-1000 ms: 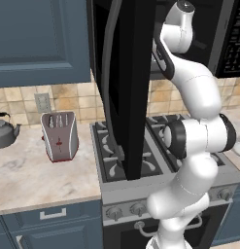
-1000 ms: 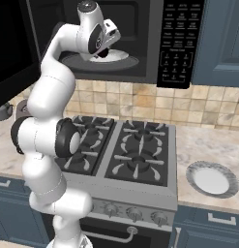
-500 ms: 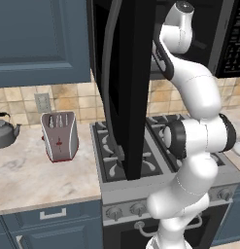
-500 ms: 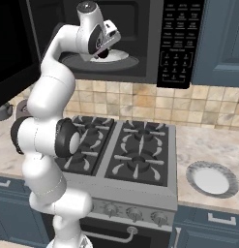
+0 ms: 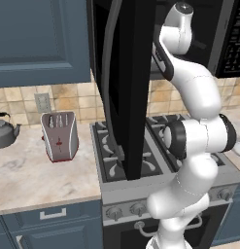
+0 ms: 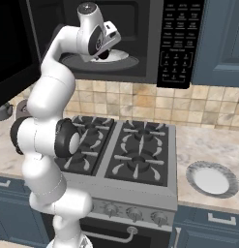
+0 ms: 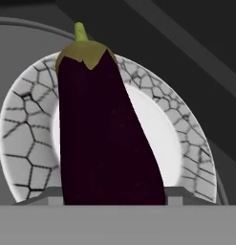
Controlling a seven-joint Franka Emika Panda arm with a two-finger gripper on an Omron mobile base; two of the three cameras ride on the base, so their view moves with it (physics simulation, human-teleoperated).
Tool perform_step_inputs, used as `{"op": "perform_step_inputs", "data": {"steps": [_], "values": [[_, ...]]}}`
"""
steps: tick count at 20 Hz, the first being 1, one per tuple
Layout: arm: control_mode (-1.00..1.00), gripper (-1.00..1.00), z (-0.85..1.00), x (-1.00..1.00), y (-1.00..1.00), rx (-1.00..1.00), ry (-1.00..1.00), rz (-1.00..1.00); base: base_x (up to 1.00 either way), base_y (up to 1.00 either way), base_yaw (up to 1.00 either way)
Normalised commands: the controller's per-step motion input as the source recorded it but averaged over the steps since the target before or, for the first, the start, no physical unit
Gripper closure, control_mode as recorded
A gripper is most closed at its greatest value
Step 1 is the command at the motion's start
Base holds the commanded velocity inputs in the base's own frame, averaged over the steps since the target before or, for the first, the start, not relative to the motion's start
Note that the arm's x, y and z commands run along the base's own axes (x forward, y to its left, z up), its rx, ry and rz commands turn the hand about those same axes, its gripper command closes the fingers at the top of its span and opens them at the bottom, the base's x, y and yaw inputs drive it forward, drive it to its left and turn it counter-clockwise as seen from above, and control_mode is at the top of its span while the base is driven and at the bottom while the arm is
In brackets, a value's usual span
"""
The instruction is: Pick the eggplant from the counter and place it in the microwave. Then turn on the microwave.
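Beige tiled backsplash (image 6: 140, 104) runs behind blue cabinets (image 5: 41, 41) — grey gas stove (image 6: 128, 157) below, kettle (image 5: 2, 131) at left.

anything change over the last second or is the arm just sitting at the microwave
Hardly anything has visibly changed. The pincer stays over the white plate inside the open microwave, with the eggplant still between its tips above the plate. The door stays swung open, and the toaster and the counter's plate sit where they were.
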Motion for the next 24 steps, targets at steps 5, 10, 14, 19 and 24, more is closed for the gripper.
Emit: {"op": "perform_step_inputs", "data": {"steps": [5,10,14,19,24], "values": [[-1.00,1.00,-0.02,0.02,0.00,0.00,0.00,-0.01,0.00,0.00,0.00],[-1.00,1.00,-0.01,0.06,0.00,0.00,0.00,-0.01,0.00,0.00,0.00],[-1.00,1.00,0.00,0.07,0.00,0.00,0.00,0.00,0.00,0.00,0.00],[-1.00,1.00,0.00,0.08,0.00,0.00,0.00,0.00,0.00,0.00,0.00],[-1.00,-1.00,0.00,0.06,0.00,0.00,0.00,0.00,0.00,0.00,0.00]]}}
